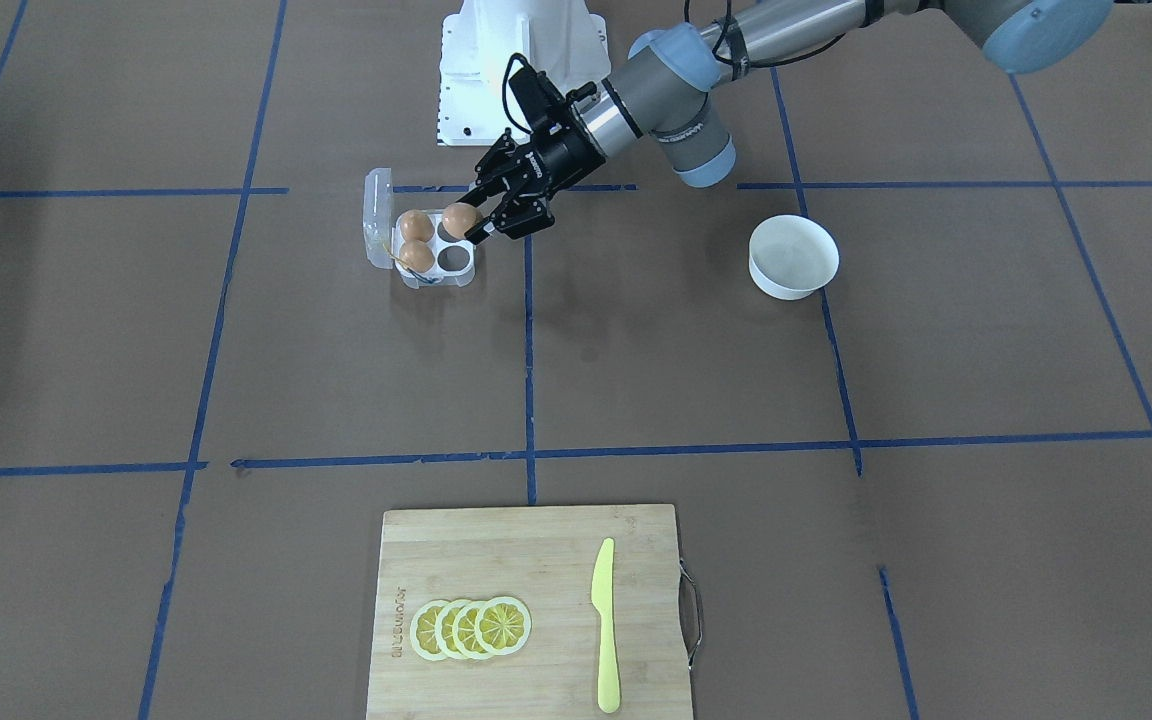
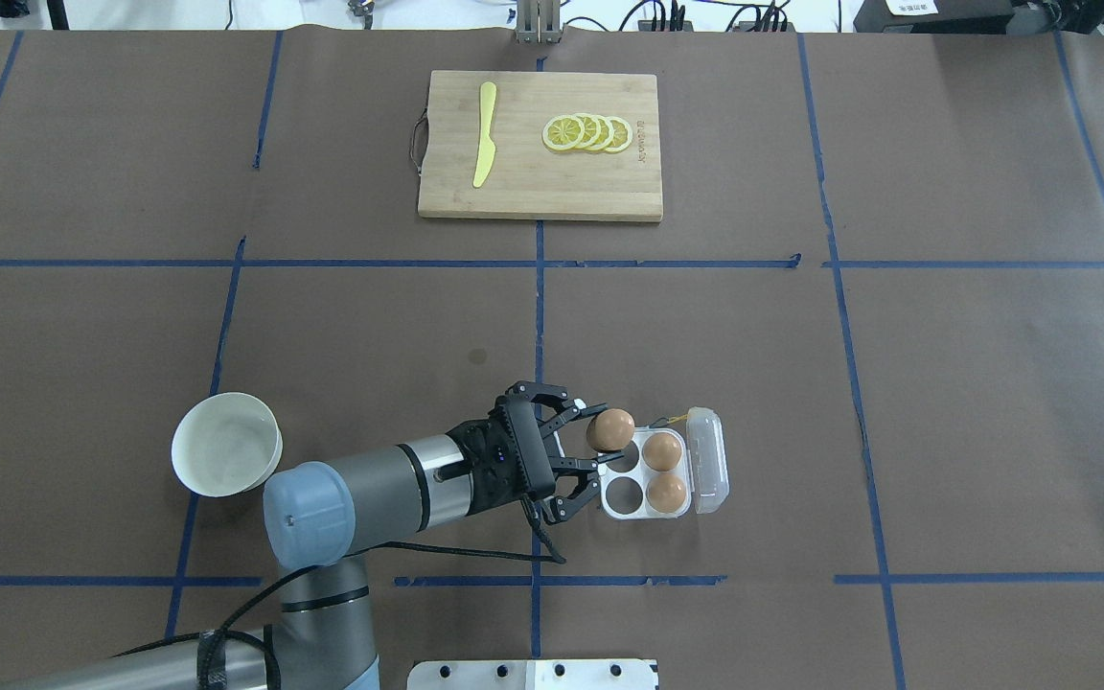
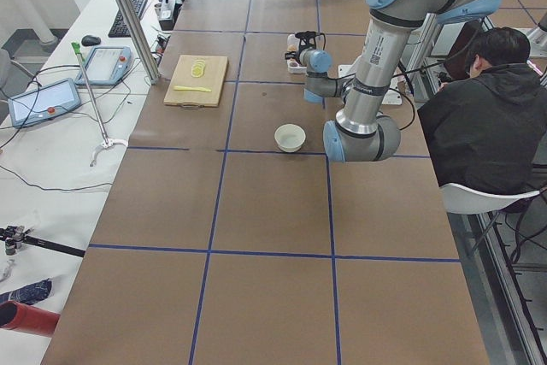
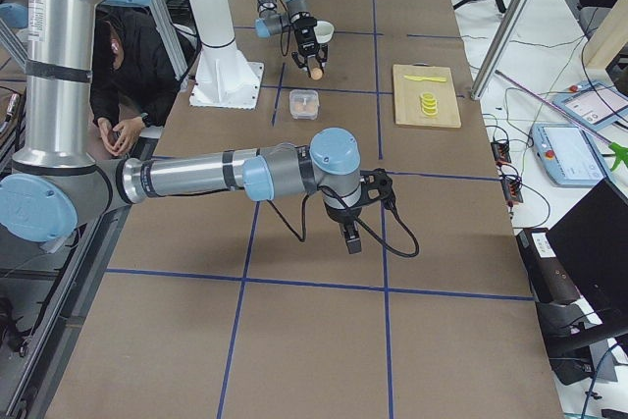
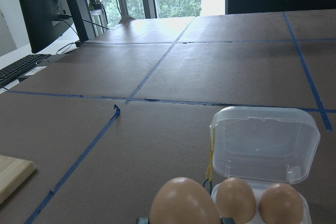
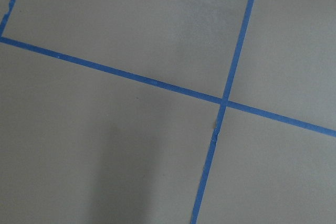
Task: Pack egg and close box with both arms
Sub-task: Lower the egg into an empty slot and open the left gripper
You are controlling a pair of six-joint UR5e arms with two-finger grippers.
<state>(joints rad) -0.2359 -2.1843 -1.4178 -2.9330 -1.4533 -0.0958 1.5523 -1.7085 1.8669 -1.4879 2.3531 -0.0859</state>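
White, smooth and round, a bowl sits on the brown papered table beside my left arm. My left pincer grips the egg, matte brown, just over the near corner of the box. Two more eggs fill its far cups; its clear glossy lid stands open beyond. My right pincer hangs over the table well apart, wide open.
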